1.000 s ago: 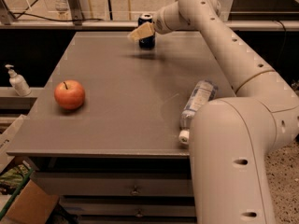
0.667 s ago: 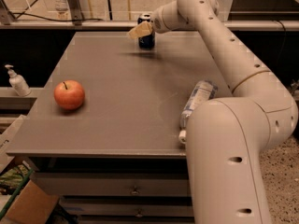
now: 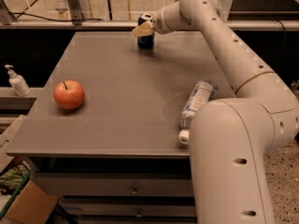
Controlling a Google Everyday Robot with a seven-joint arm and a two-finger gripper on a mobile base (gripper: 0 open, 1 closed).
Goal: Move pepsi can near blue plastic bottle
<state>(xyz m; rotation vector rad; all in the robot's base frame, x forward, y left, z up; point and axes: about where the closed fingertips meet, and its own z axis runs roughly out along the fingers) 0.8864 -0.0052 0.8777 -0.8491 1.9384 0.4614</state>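
Observation:
The pepsi can [image 3: 145, 37] stands upright at the far edge of the grey table [image 3: 121, 83], dark blue with a silver top. My gripper [image 3: 145, 30] is right at the can, reaching in from the right and covering its upper part. The blue plastic bottle [image 3: 198, 101] lies on its side near the table's front right edge. Its white cap [image 3: 184, 136] points toward the front, and my arm's large near segment partly overlaps it. The can and the bottle are far apart.
A red apple [image 3: 69, 94] sits on the left part of the table. A small white pump dispenser [image 3: 17, 81] stands on a ledge off the table's left side. A cardboard box [image 3: 28, 204] is on the floor at the front left. My arm [image 3: 233, 64] spans the table's right side.

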